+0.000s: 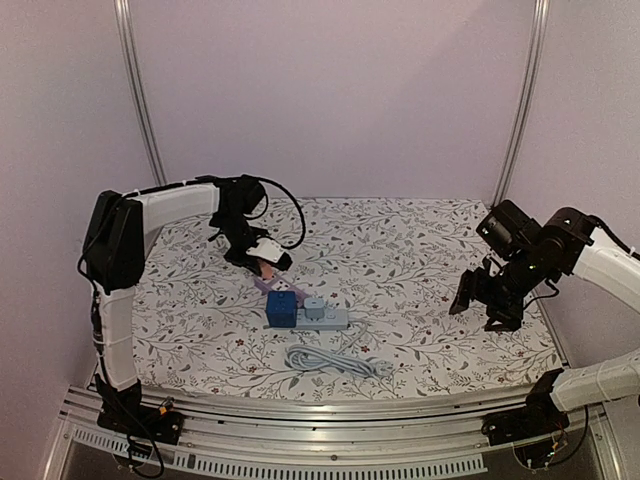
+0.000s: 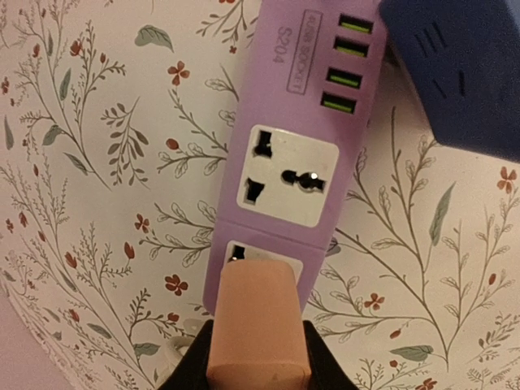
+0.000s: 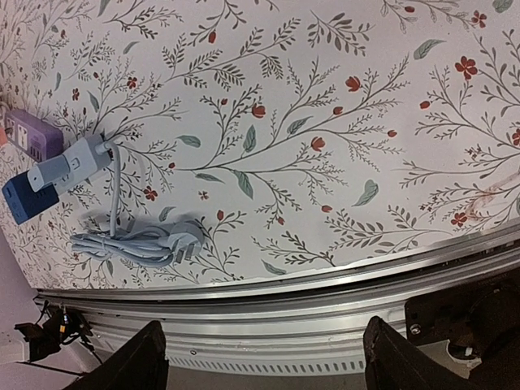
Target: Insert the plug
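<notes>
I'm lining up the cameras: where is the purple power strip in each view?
Top external: purple power strip left of centre, by the left gripper.
Left wrist: fills the middle, pink plug over its lower socket.
Right wrist: far left edge.
Shared landmark: blue adapter cube.

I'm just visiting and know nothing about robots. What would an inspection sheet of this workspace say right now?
Surface: floral cloth, flat, covering the table.
Job's things: pink plug held at the lower socket of the purple strip; how deep it sits cannot be told.
Clutter: blue cube and grey strip, beside the purple strip.
Grippers: left gripper shut on the plug; right gripper open, hanging apart at the right.
Cables: grey cable coiled in front of the grey strip; black cable looping above the left gripper.
Surroundings: plain walls, metal rail at the near edge.
</notes>
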